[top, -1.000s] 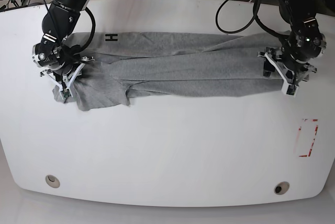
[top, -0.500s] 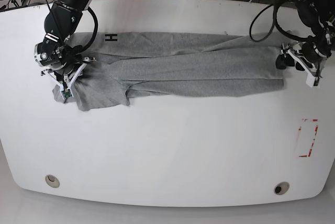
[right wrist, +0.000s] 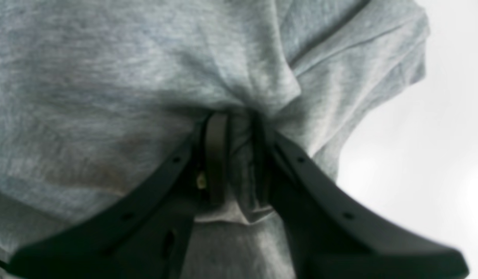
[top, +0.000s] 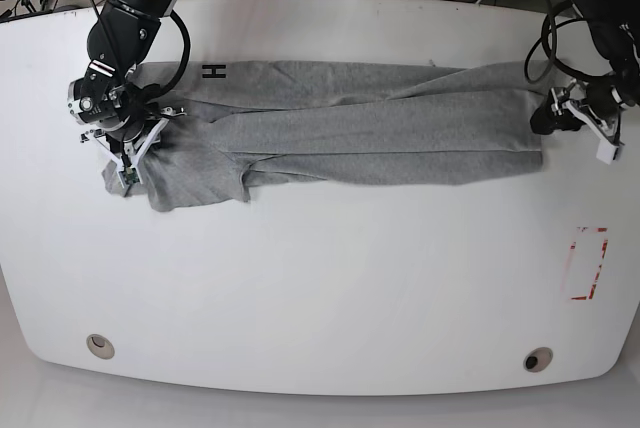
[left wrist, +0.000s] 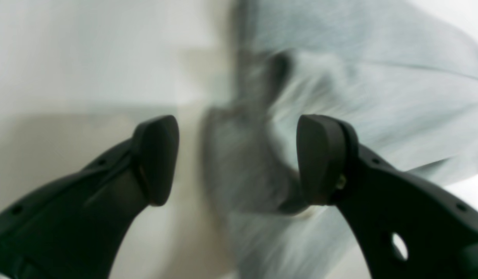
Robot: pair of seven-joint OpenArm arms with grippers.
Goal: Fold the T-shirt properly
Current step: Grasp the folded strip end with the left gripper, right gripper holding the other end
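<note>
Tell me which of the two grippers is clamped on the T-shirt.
The right gripper, pinching a bunch of the T-shirt at the sleeve end. The left gripper is open, holding nothing.

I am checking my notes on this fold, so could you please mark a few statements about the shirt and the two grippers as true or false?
1. The right gripper is pinching T-shirt fabric between its fingers. True.
2. The left gripper is shut on the shirt's edge. False: its jaws stand wide apart with nothing clamped between them.
3. The T-shirt lies as a long band across the table. True.
4. The left gripper sits over the middle of the shirt. False: in the base view it is beside the shirt's end.
5. A black letter shows on the fabric near the right arm. True.
</note>
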